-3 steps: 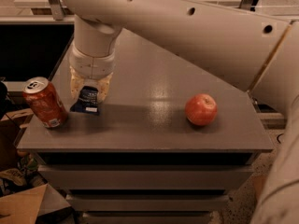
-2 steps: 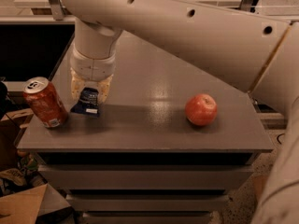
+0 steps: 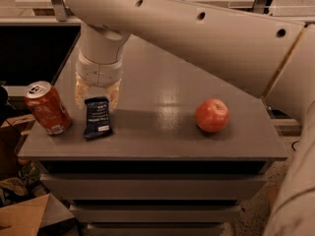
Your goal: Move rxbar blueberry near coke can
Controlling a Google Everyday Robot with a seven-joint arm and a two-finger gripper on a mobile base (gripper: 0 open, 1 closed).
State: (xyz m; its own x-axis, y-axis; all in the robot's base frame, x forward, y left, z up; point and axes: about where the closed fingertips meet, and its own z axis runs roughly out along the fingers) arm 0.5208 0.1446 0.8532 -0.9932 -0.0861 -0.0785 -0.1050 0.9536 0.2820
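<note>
The flat, crinkled navy-blue foil snack bar (image 3: 97,117) lies on the smooth grey tabletop (image 3: 157,136) near its front-left corner. It sits just beside the red cylindrical metal soda can (image 3: 47,108) without touching it. The pale two-finger hand (image 3: 97,95) hangs just behind the bar, fingers spread, released. The wrapper's print is unreadable. A round, glossy red apple (image 3: 211,115) sits well apart toward the front-right corner, with bare tabletop between.
</note>
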